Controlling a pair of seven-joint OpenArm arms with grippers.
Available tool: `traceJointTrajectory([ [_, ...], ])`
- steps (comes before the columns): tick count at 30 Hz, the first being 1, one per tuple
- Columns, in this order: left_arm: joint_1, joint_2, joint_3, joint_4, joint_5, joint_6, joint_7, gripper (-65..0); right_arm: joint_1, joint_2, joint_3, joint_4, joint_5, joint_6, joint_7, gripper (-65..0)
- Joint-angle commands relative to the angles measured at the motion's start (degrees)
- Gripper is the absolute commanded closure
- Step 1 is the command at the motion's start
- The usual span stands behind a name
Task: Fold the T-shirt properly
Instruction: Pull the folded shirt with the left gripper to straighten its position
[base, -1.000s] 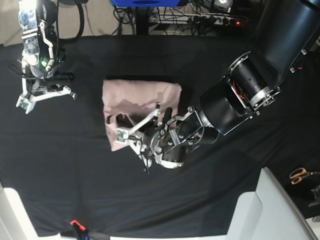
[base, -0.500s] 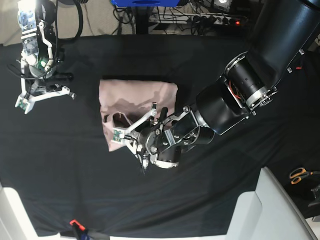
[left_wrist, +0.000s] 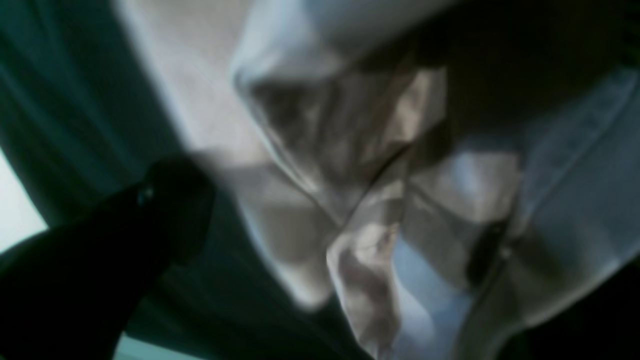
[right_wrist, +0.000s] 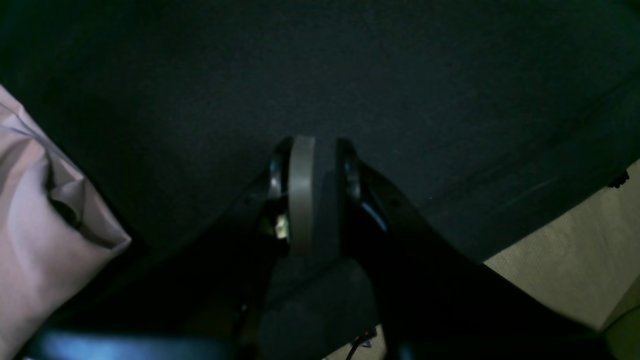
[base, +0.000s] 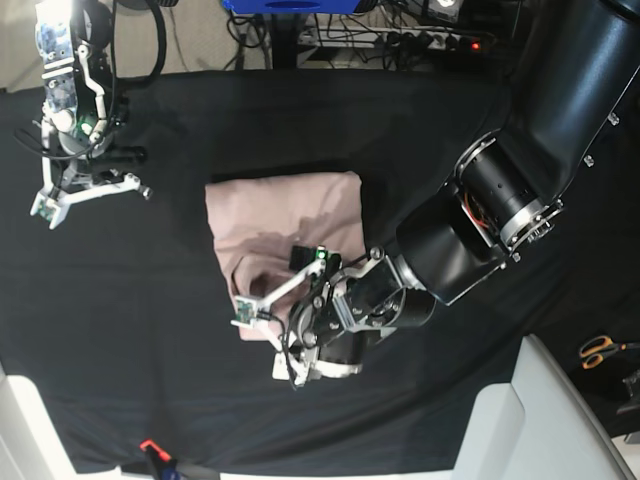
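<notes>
The pale pink T-shirt (base: 285, 220) lies folded into a rough rectangle on the black table covering (base: 420, 130). Its near left corner is rumpled. My left gripper (base: 262, 340) stands open just past that corner, one finger well in over the cloth and the other over the black covering. In the left wrist view the T-shirt (left_wrist: 350, 165) fills the frame, blurred, with one dark finger (left_wrist: 165, 210) at the lower left. My right gripper (base: 47, 207) hangs far left of the shirt. The right wrist view shows it (right_wrist: 312, 165) shut on nothing, with the T-shirt's edge (right_wrist: 40, 215) at the left.
Orange-handled scissors (base: 600, 350) lie at the right edge. A white block (base: 540, 420) stands at the lower right. Cables and a power strip (base: 420, 40) run along the back. A small orange-tipped object (base: 150, 447) sits at the front edge. Beige floor (right_wrist: 565, 260) shows beyond the table.
My left gripper has opened and let go of the shirt's corner, then drawn back toward the near edge. The lifted cloth has dropped onto the shirt. The right arm has not moved.
</notes>
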Motion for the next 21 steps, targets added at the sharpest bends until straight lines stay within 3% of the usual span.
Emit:
traceJointTrajectory([
  [1, -3.36, 0.46, -0.5, 0.91, -0.44, 0.42, -0.31, -65.0, 0.15, 0.35, -0.13, 1.06, -0.52, -0.1, 0.95, -6.8],
  [7, -8.28, 0.46, -0.5, 1.0, -0.44, 0.42, -0.04, -65.0, -0.29, 0.35, -0.3, 1.06, -0.52, -0.1, 0.95, -6.8],
  [12, -8.99, 0.03, -0.41, 4.16, -0.44, 0.42, 6.29, -65.0, -0.55, 0.35, -0.39, 1.06, -0.52, -0.1, 0.95, -6.8],
  [16, -5.03, -3.23, -0.68, 13.83, -0.62, 0.42, 10.68, -65.0, -0.64, 0.35, -0.39, 1.06, -0.52, -0.1, 0.95, -6.8],
  [20, -0.46, -5.34, -10.52, 26.76, -3.34, 0.42, 17.71, -65.0, -0.64, 0.18, -0.39, 1.06, -0.52, -0.1, 0.95, -6.8],
  [21, 1.12, -5.95, -13.25, 30.8, -4.31, 0.42, 20.35, -60.1, -0.73, 0.09, -0.39, 1.15, -0.52, -0.1, 0.86, -6.8],
])
